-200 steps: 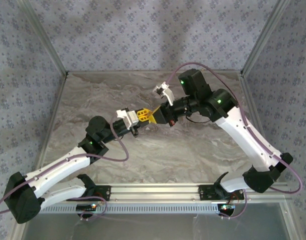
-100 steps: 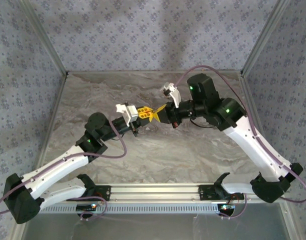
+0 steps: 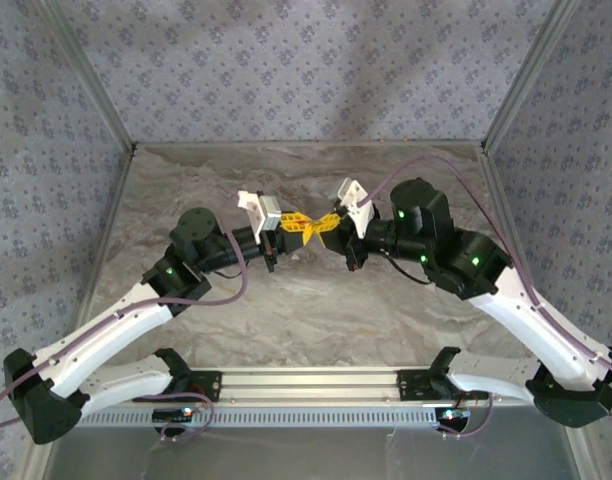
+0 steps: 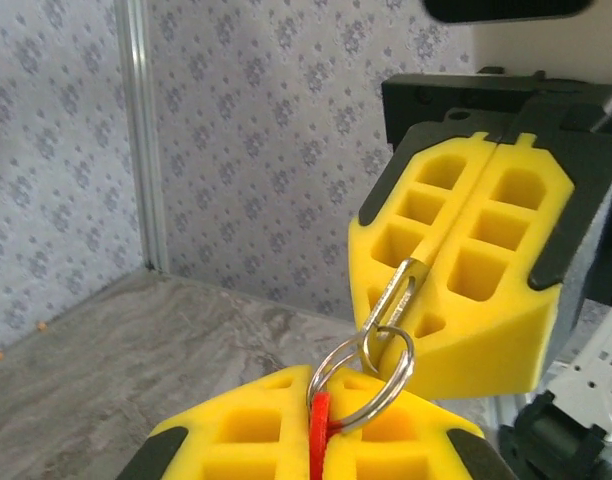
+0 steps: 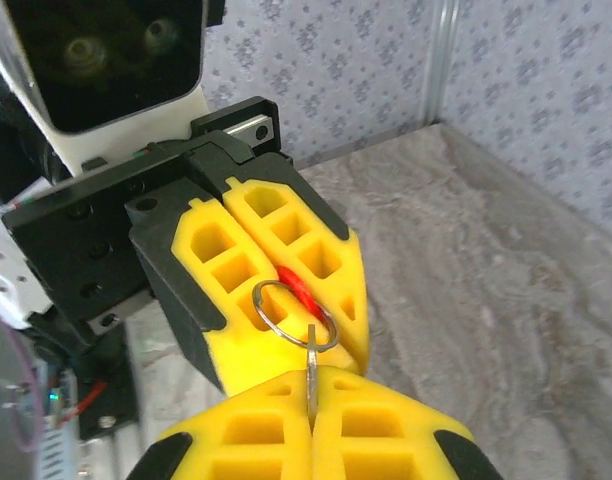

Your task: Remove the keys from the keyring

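The keyring is a silver split ring (image 4: 374, 375) on a small red tag (image 4: 319, 435), held up in the air above the table. My left gripper (image 4: 321, 400) is shut on the red tag, its yellow fingers (image 3: 298, 226) pointing right. A thin silver key (image 5: 312, 375) hangs on the ring (image 5: 294, 315) and is seen edge-on. My right gripper (image 5: 312, 390) is shut on that key, tip to tip with the left one (image 5: 276, 270). In the top view the right gripper (image 3: 328, 221) meets the left gripper over the middle of the table. The key's blade is hidden between the fingers.
The grey marbled table (image 3: 316, 310) lies below, walled by patterned panels with metal corner posts (image 4: 141, 140). An aluminium rail (image 3: 306, 385) runs along the near edge between the arm bases. Purple cables (image 3: 236, 285) loop off both arms.
Both grippers, still joined at the ring, have drifted right and slightly farther back. The left arm has stretched out and the right arm has swung its elbow outward to the right.
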{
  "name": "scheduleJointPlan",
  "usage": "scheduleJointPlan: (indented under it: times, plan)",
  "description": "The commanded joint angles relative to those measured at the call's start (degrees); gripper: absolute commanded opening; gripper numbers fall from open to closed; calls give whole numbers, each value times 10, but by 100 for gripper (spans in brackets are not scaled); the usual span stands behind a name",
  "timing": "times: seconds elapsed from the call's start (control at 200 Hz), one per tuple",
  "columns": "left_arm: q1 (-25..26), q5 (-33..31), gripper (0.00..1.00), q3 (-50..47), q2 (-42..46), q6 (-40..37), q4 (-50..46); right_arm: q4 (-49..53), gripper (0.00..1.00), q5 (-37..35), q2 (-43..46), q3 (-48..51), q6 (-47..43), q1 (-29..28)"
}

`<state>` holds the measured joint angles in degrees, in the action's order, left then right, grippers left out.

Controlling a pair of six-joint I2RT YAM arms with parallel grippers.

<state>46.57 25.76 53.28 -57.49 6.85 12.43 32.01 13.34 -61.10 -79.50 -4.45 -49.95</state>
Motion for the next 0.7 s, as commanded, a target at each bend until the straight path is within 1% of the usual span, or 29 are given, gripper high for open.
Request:
scheduleJointPlan:
  times: [0.0, 0.195, 0.29, 0.365, 0.465, 0.5, 0.695]
  plan:
    - [-9, -1, 0, 30, -5, 26, -56, -43, 0, -99, 47, 19, -67, -23]
    - [-10, -4, 0, 34, -6, 30, -63, -50, 0, -190, 61, 48, -173, -94]
    - [-10, -12, 0, 27, 0, 28, -57, -69, 0, -235, 67, 70, -222, -134]
    - [-10, -20, 0, 23, 3, 25, -57, -73, 0, -244, 69, 81, -257, -153]
    - [-10, -30, 0, 15, 9, 19, -50, -111, 0, -270, 81, 107, -310, -187]
    - [-10, -36, 0, 9, 13, 21, -43, -117, 0, -276, 84, 128, -319, -194]
    - [-10, -41, 0, 10, 17, 18, -61, -127, 0, -293, 82, 134, -349, -213]
